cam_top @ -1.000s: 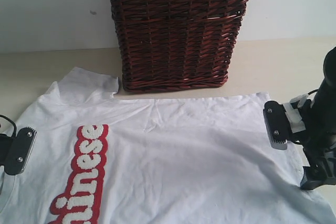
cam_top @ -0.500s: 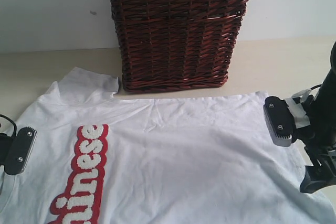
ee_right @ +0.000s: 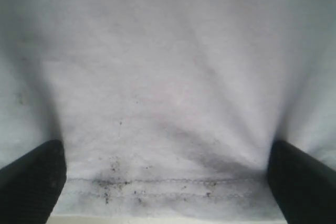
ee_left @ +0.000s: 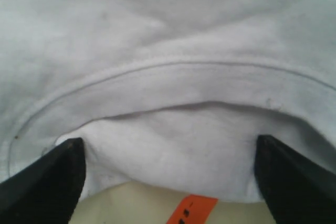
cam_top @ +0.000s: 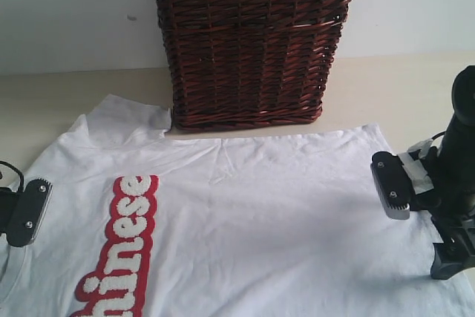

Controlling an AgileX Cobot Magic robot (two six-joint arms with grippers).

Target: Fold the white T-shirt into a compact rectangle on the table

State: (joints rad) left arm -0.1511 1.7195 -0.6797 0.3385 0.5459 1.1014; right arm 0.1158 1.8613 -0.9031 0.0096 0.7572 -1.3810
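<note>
The white T-shirt [cam_top: 267, 220] lies spread flat on the table [cam_top: 386, 87], its red band with white lettering [cam_top: 122, 246] at the left. At the shirt's left edge my left gripper [cam_top: 15, 217] is open; in the left wrist view its fingers [ee_left: 47, 182] stand wide apart around the collar [ee_left: 173, 77], with the orange tag [ee_left: 191, 211] between them. My right gripper [cam_top: 419, 220] is open at the shirt's right edge. The right wrist view shows the stitched, speckled hem [ee_right: 168, 184] between its spread fingers [ee_right: 302, 182].
A tall dark brown wicker basket [cam_top: 249, 42] stands at the back, close to the shirt's far edge and one sleeve [cam_top: 126, 120]. A white wall [cam_top: 67, 12] rises behind it. Bare table shows at the back left and back right.
The shirt has shifted slightly to the right and lies flatter near its right edge. The right gripper has dropped a little. The left gripper has barely moved.
</note>
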